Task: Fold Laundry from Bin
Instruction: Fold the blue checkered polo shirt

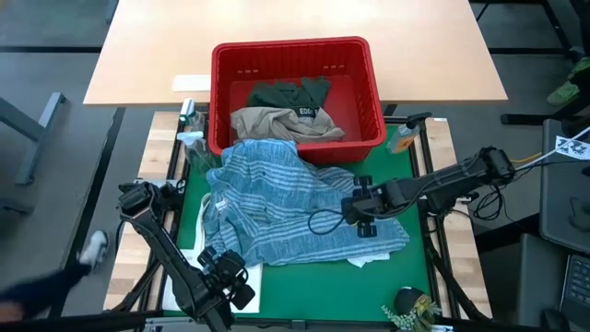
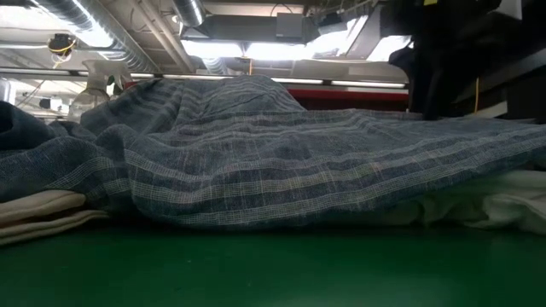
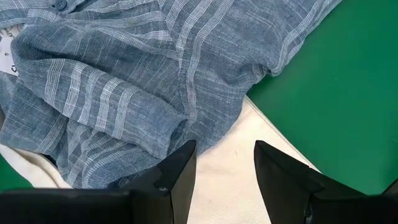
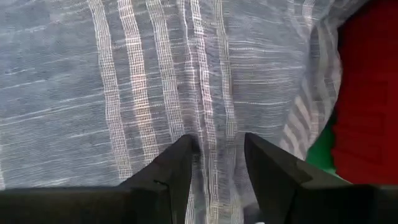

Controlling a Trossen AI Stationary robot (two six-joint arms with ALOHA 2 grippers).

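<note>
The red bin (image 1: 373, 92) stands at the far side of the green mat (image 1: 419, 267), with dark green (image 1: 290, 92) and beige (image 1: 277, 122) laundry inside. A blue-and-white striped garment (image 1: 277, 198) lies rumpled across the mat, its far part draped up against the bin's near wall. White cloth (image 3: 230, 180) lies flat under its near edge. My left gripper (image 3: 225, 149) hovers open over that white cloth at the mat's near left. My right gripper (image 4: 221, 143) stands open, pointing down over the striped garment's right part (image 4: 155, 74). My right gripper's open fingertips (image 4: 189, 144) stand close over the striped garment's surface, on either side of a white stripe band. Whether they touch the cloth, I cannot tell.
A spray bottle (image 1: 189, 120) stands left of the bin and an orange-labelled bottle (image 1: 403, 138) right of it. A small plant (image 1: 410, 309) sits at the mat's near right corner. A light wooden table (image 1: 147, 55) lies beyond the bin. Bare green mat shows at the right.
</note>
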